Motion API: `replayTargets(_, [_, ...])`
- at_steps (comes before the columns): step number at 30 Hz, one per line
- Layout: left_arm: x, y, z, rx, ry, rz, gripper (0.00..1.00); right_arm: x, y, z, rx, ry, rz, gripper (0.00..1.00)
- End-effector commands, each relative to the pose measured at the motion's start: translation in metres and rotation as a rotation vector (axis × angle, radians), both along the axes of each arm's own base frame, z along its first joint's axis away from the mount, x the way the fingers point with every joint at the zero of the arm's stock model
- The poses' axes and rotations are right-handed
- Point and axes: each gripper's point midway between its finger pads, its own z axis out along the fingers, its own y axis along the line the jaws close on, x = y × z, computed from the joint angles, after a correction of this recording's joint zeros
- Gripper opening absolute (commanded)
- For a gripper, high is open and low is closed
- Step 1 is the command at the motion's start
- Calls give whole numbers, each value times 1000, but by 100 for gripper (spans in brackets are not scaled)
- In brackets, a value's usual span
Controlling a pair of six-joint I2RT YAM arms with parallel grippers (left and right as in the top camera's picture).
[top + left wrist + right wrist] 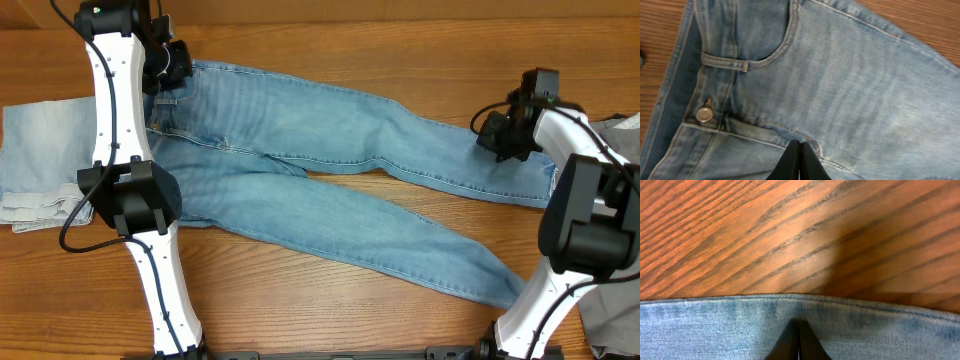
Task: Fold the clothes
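The light-blue jeans (pixel 330 150) lie spread flat on the wooden table, waist at the far left and both legs running to the right. My left gripper (pixel 165 65) is over the waist. In the left wrist view its fingers (pixel 800 143) are shut together just above the fly seam, near the metal button (pixel 704 114) and a front pocket (pixel 770 45). My right gripper (pixel 500 135) is over the far end of the upper leg. In the right wrist view its fingers (pixel 798 324) are shut over the denim (pixel 715 330), close to the leg's edge. No fabric shows between either pair of fingers.
A folded stack of paler denim (pixel 40 160) lies at the left edge of the table. Grey cloth (pixel 625 135) lies at the right edge, with more of it at the bottom right (pixel 610 315). Bare wood (pixel 790 235) lies beyond the leg's edge.
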Motion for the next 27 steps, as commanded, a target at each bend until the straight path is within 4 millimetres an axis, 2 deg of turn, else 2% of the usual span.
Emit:
replayTargets(1, [-2,9,8,50,-6,19,4,15,-8,17,-27,30,18,4])
replayTargets(3, [-3,8,7,50,-1,18,4,12,-8,36,-19,66,18,4])
replayTargets(4, [-3,8,6,50,2,18,4,0,-7,43,-11,125,-5,4])
replayTargets(7, [-4,9,-2,50,24,18,4,-35,-9,31,9,261,-58,4])
replayTargets(10, [-7,7,-22,45,74,14,4,-51,-6,12,17,305,-58,4])
replayTargets(13, [-11,0,-69,34,179,-2,4,-58,-8,-1,8,317,-61,4])
replayTargets(15, [-16,-3,-87,31,229,-9,4,-59,-14,-4,-31,318,-67,4])
replayTargets(17, [-21,3,-107,79,276,-15,4,-57,-20,-6,-47,308,-75,4])
replayTargets(20, [-21,9,-126,108,301,-13,4,-57,-26,-7,-51,302,-84,4])
replayTargets(22, [-19,11,-139,119,309,-13,4,-64,-33,-9,-48,319,-104,4])
replayTargets(27, [-15,35,-139,255,300,4,4,-86,-50,-24,-51,365,-153,4])
